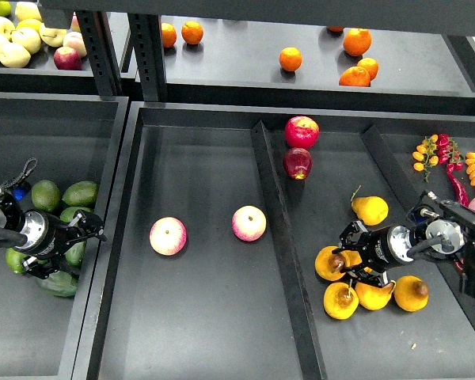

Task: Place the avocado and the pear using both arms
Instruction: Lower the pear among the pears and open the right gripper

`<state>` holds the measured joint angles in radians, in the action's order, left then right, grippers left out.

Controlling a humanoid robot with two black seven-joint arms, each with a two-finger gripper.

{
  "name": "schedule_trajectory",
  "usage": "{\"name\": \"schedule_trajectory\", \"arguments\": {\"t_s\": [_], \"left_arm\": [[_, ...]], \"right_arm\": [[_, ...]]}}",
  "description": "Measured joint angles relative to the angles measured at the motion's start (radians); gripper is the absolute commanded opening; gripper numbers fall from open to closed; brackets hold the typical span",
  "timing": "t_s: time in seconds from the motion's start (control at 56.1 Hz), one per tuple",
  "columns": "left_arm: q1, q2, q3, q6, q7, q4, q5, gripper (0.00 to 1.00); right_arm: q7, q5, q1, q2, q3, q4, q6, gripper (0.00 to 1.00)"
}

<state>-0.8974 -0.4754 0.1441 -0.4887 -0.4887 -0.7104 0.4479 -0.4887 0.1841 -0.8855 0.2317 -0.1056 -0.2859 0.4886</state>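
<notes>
The dark green avocado (pixel 76 254) lies in the left bin among lighter green avocados (pixel 80 193). My left gripper (pixel 78 252) is low over it, its fingers spread on either side of it. The orange-yellow pear (pixel 327 266) with a dark brown patch lies in the right compartment, at the left of a cluster of pears. My right gripper (pixel 347 255) comes in from the right and is open. One finger is above the pear and the other below it, close to its brown end. I cannot tell whether either gripper touches its fruit.
Two pink-yellow apples (pixel 168 236) (pixel 249 223) lie in the middle tray. Two red apples (pixel 302 131) lie behind. Other pears (pixel 370 210) (pixel 412 293) (pixel 341 302) surround my right gripper. A raised divider (pixel 283 237) separates the compartments. Chillies (pixel 447 154) lie at the far right, and oranges (pixel 290 58) on the back shelf.
</notes>
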Motion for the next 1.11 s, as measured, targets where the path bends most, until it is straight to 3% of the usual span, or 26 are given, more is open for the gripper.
{"name": "schedule_trajectory", "arguments": {"t_s": [0.214,0.446,0.945,1.105], "left_arm": [[0.0,-0.002,0.0,0.0,0.0,-0.003,0.0,1.0],[-0.002,-0.006,0.0,0.0,0.0,-0.003,0.0,1.0],[-0.004,-0.005,0.002,0.0,0.0,-0.003,-0.001,1.0],[-0.007,-0.006,0.002,0.0,0.0,-0.003,-0.002,1.0]], "right_arm": [[0.0,-0.002,0.001,-0.009,0.001,0.007,0.0,0.21],[0.0,-0.01,-0.005,-0.006,0.0,0.01,0.0,0.4],[0.0,-0.017,-0.006,-0.003,0.0,0.026,0.0,0.56],[0.0,-0.018,-0.007,-0.003,0.0,0.027,0.0,0.7]]}}
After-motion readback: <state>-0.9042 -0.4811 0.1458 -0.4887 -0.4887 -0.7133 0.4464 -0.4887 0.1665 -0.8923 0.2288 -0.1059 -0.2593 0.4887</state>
